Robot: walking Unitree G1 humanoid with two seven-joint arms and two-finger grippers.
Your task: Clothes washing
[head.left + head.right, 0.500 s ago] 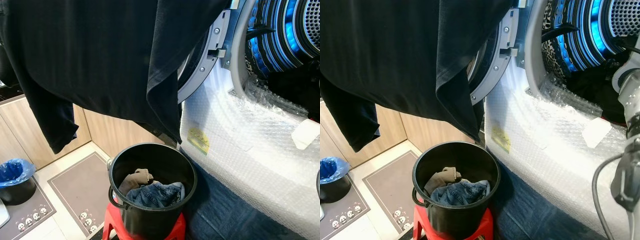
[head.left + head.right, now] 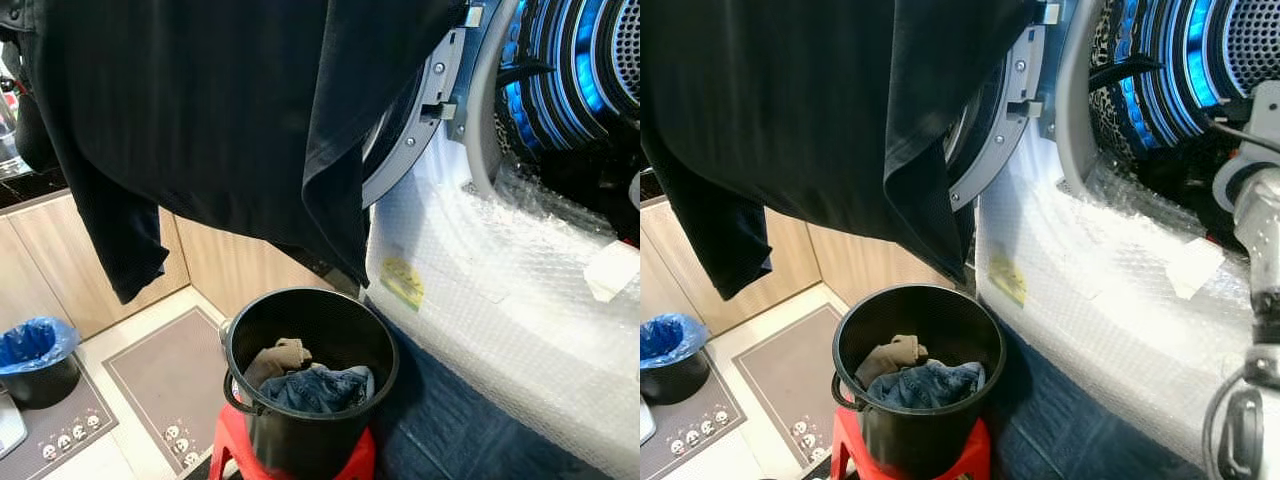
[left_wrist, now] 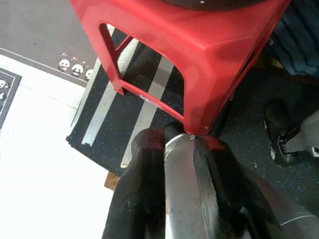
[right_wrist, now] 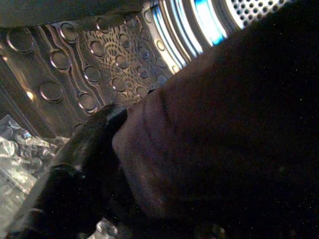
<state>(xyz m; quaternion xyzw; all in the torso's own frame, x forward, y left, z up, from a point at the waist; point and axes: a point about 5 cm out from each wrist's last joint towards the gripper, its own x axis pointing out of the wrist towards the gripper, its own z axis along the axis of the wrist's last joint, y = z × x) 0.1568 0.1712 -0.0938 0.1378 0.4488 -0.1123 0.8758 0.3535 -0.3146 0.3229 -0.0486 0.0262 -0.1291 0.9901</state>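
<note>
A large black garment (image 2: 230,120) hangs across the upper left of the scene, draped in front of the open round grey door (image 2: 415,130) of a front-loading washing machine (image 2: 500,290) whose white front is wrapped in clear bubble film; its perforated steel drum (image 2: 590,60) glows blue at the far right. Below the cloth, a round black plastic bucket (image 2: 310,400) stands on a red plastic stool (image 2: 355,462), holding a beige cloth (image 2: 275,358) beside a crumpled blue denim piece (image 2: 320,388). The right pincer (image 4: 84,164) reaches inside the drum, its black fingers open around a fold of dark fabric (image 4: 224,129). The left pincer (image 3: 174,144) hangs low by the stool's leg, fingers nearly together, holding nothing, over a dark striped mat (image 3: 124,104). On the near left floor sits a small black bin with a blue liner (image 2: 35,360) by a grey mat with panda prints (image 2: 160,385)
</note>
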